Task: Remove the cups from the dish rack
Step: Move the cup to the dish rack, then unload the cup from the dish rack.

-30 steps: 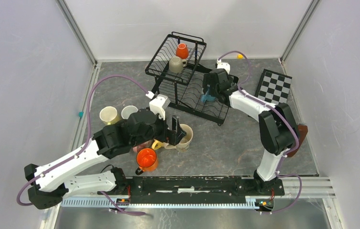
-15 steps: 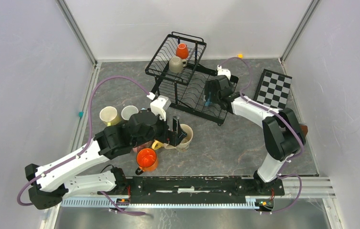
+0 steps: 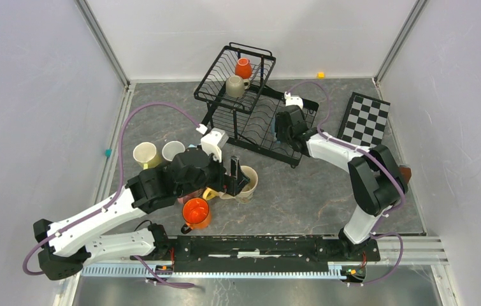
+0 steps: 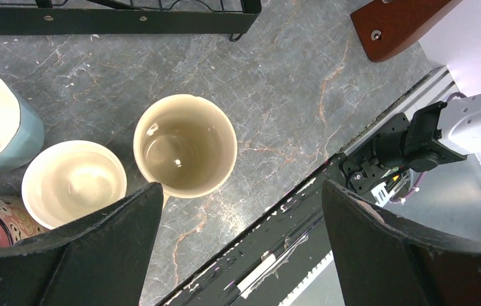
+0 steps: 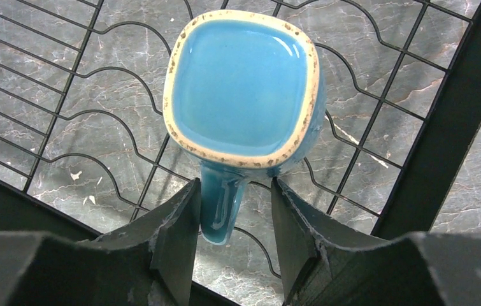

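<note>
The grey marbled tabletop [image 3: 301, 191] carried the black wire dish rack [image 3: 258, 124] toward its 12 o'clock side, with the raised upper basket at the rack's 11 o'clock. A checkered board [image 3: 366, 118] lay flat at about 2 o'clock, well apart from the rack.

The left end effector [image 3: 236, 173] hung over a group of cups at 8 o'clock on the tabletop. Its fingers were spread wide and held nothing, and a beige cup [image 4: 185, 145] stood upright and open-mouthed directly below them.

The right end effector [image 5: 234, 236] reached into the rack's lower tray at the rack's 3 o'clock side. Its fingers straddled the handle of a blue cup [image 5: 244, 86] resting bottom-up on the wires. One finger was against the handle and a gap showed at the other, so the handle was not clamped.

An orange cup [image 3: 243, 67] and a grey-beige cup [image 3: 236, 86] sat in the upper basket. On the tabletop stood another orange cup [image 3: 195, 211] at 7 o'clock, and a yellow cup [image 3: 144, 153] just beside a white cup [image 3: 172, 149] at 9 o'clock.
</note>
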You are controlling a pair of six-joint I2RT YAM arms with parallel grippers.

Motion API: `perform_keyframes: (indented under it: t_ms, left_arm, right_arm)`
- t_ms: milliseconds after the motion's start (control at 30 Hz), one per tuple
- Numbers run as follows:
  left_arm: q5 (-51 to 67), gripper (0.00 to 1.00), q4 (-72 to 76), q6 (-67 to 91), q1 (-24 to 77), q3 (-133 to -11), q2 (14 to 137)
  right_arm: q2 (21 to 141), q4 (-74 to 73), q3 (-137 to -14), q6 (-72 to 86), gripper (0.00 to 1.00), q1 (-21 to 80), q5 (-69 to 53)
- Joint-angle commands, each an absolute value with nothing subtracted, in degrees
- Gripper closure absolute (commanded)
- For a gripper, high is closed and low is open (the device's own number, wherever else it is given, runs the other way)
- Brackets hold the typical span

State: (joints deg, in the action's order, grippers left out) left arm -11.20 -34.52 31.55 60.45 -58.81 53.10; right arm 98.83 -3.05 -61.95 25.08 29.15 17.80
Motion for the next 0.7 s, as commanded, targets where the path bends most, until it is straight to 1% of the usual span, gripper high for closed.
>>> perform_keyframes:
  t_ms: [0,333,667]
  left_arm:
    - [-10.52,0.0,-32.11,34.27,60.15,-58.58,52.37]
    - [-10.47,0.0,-31.21,34.63,60.2,-58.44,53.17]
    - [-10.46,0.0,-31.19,34.61,60.15,-58.62,53.69]
  right_arm:
    - [98.12,-1.22,-62.19,23.44,0.5,29.46,17.68]
    - [98.2,-0.7,-60.32,22.43,0.5,29.53,16.8]
    - [96.85,5.29,-56.37,20.77,0.58,30.56,18.69]
